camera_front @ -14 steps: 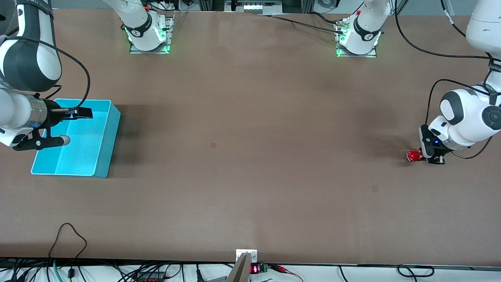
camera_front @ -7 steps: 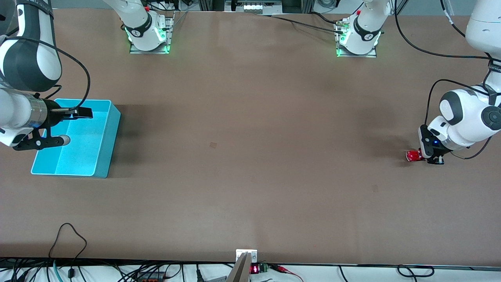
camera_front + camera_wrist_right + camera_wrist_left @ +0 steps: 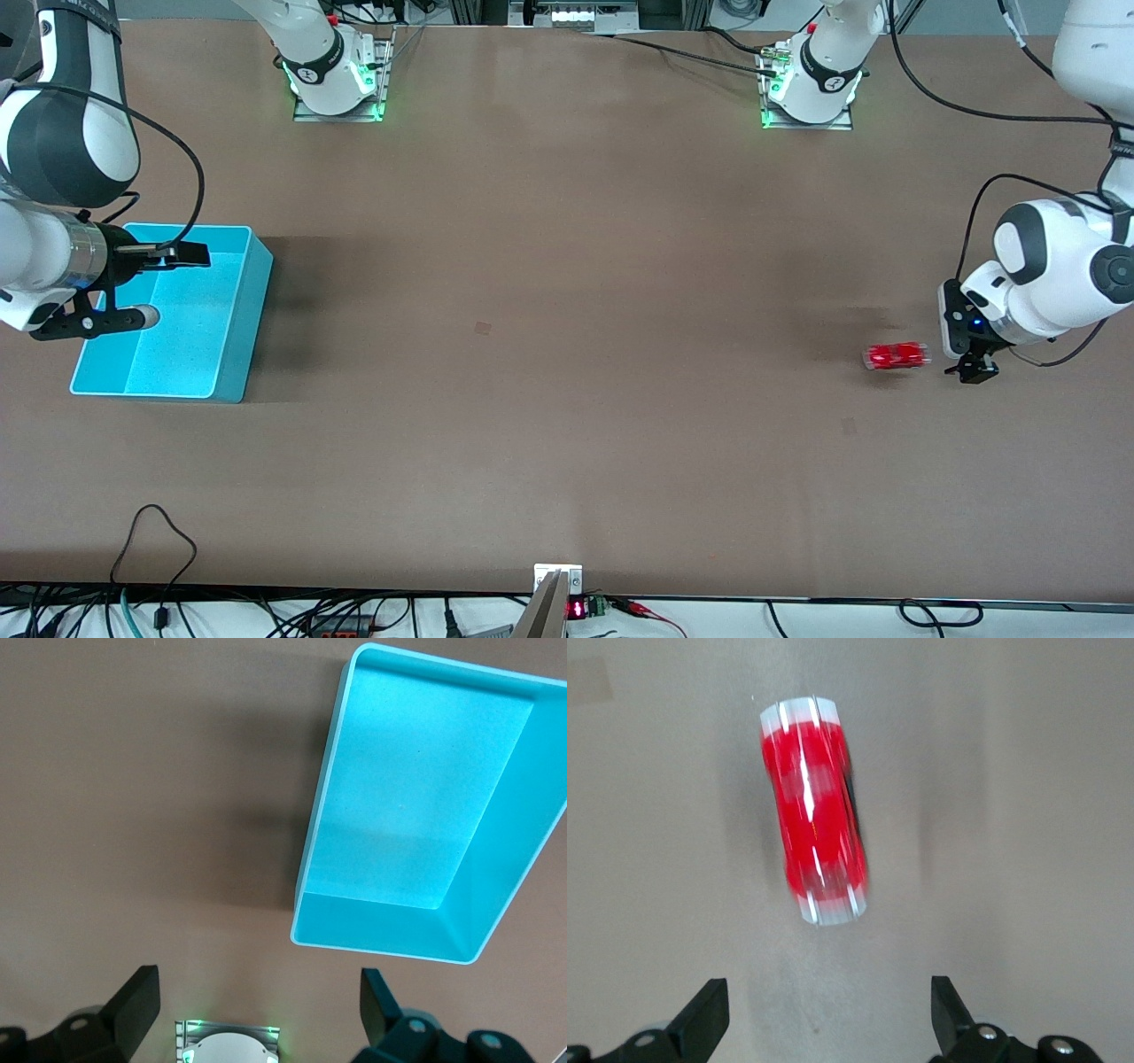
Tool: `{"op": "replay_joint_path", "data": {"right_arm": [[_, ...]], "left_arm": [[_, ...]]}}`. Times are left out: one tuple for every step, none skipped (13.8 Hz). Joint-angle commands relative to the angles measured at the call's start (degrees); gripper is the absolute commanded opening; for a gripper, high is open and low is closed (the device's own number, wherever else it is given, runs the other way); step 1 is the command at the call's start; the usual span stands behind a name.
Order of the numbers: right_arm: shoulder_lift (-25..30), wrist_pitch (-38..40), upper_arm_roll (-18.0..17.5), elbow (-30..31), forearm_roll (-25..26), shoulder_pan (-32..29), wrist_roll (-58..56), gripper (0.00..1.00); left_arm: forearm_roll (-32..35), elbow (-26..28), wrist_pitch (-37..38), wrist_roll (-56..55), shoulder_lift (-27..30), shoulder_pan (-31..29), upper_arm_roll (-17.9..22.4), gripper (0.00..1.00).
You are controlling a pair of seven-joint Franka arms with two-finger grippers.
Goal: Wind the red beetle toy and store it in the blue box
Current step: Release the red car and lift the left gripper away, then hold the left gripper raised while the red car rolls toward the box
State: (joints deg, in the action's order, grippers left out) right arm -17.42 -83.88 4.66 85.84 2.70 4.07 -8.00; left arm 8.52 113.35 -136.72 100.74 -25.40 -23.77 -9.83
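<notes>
The red beetle toy (image 3: 897, 356) is on the bare table near the left arm's end, blurred by motion and free of any gripper. It also shows in the left wrist view (image 3: 813, 811), lengthwise and just ahead of the fingers. My left gripper (image 3: 964, 354) is low over the table beside the toy, toward the left arm's end, open and empty (image 3: 830, 992). The blue box (image 3: 190, 346) stands empty at the right arm's end. My right gripper (image 3: 168, 285) waits over the box, open and empty (image 3: 260, 983). The box fills part of the right wrist view (image 3: 416, 815).
The two arm bases (image 3: 337, 84) (image 3: 811, 89) stand along the table's edge farthest from the front camera. Cables and a small bracket (image 3: 558, 580) lie at the nearest edge. A wide stretch of brown table (image 3: 567, 337) lies between toy and box.
The left gripper opened and let go of the toy. The toy rolled away from it toward the right arm's end. The left gripper rose slightly. The right arm has not moved.
</notes>
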Motion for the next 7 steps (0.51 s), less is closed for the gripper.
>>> {"op": "replay_joint_path", "data": {"right_arm": [[0.0, 0.8, 0.1, -0.2, -0.4, -0.2, -1.5, 1.0], [0.0, 0.8, 0.1, -0.2, -0.4, -0.2, -1.5, 1.0], [0.0, 0.8, 0.1, -0.3, -0.5, -0.2, -1.5, 1.0], [0.0, 0.9, 0.1, -0.3, -0.5, -0.2, -1.5, 1.0], [0.0, 0.9, 0.1, -0.2, -0.5, -0.2, -1.5, 1.0], [0.0, 0.9, 0.1, -0.2, -0.5, -0.2, -1.5, 1.0], [0.0, 1.0, 0.1, -0.2, -0.4, -0.2, -1.6, 1.0]], "left_arm": [[0.6, 0.1, 5.5, -4.3, 3.8, -0.2, -1.5, 1.0], [0.5, 0.1, 7.1, -6.2, 5.0, -0.2, -1.9, 1.0], [0.6, -0.2, 8.5, -8.9, 6.2, -0.1, -2.1, 1.0], [0.6, -0.8, 10.3, -10.8, 6.9, -0.1, -2.3, 1.0], [0.6, -1.8, 12.4, -12.5, 7.5, -0.1, -3.3, 1.0], [0.6, -3.6, 14.9, -14.0, 7.6, -0.2, -3.8, 1.0], [0.6, -5.0, 17.3, -15.5, 7.6, -0.1, -4.1, 1.0]]}}
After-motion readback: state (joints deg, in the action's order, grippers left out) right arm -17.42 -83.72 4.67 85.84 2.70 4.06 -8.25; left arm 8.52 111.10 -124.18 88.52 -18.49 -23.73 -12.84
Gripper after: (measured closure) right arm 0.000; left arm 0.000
